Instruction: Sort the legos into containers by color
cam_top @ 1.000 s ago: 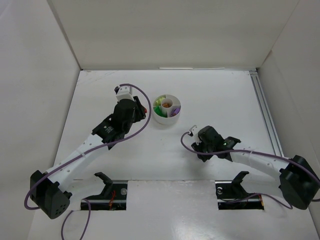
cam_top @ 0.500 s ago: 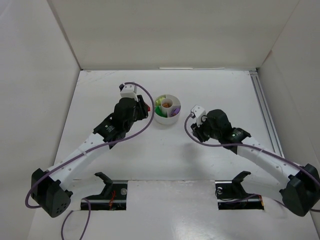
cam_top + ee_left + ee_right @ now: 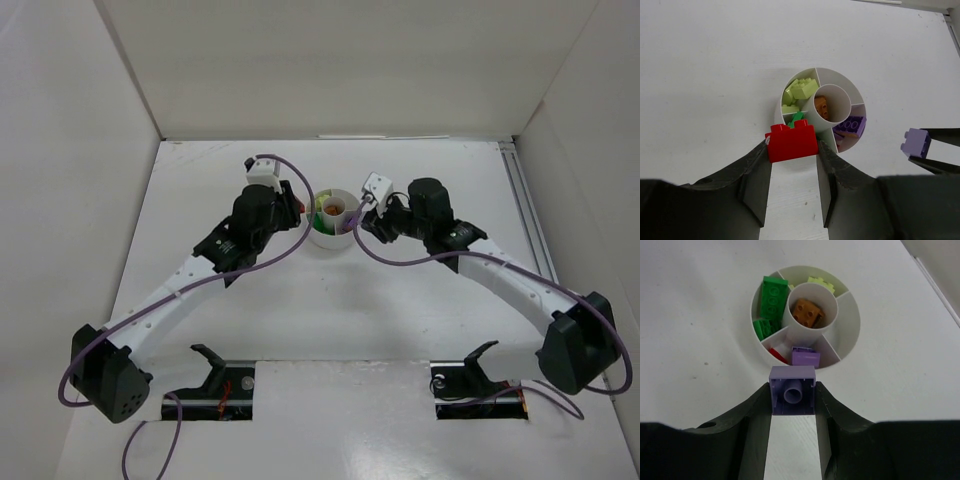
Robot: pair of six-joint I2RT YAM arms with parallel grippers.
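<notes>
The white worktop point(image 3: 400, 320) carries the round dish point(image 3: 324, 239). My left hand point(image 3: 793, 152) hangs at the dish's 9 o'clock, clamped on a red brick point(image 3: 790, 140) by the rim. My right hand point(image 3: 792, 399) hangs at 3 o'clock, gripping a purple brick point(image 3: 792, 385). From my right wrist, dark green bricks point(image 3: 772, 297) lie at 10 o'clock, an orange-brown brick point(image 3: 807, 311) lies in the centre well, and a second purple brick point(image 3: 805, 357) lies at 6.

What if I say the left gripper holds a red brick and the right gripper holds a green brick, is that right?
Nearly. The right gripper holds a light purple brick, not green; the right wrist view shows it. The left gripper does hold a red brick.
</notes>
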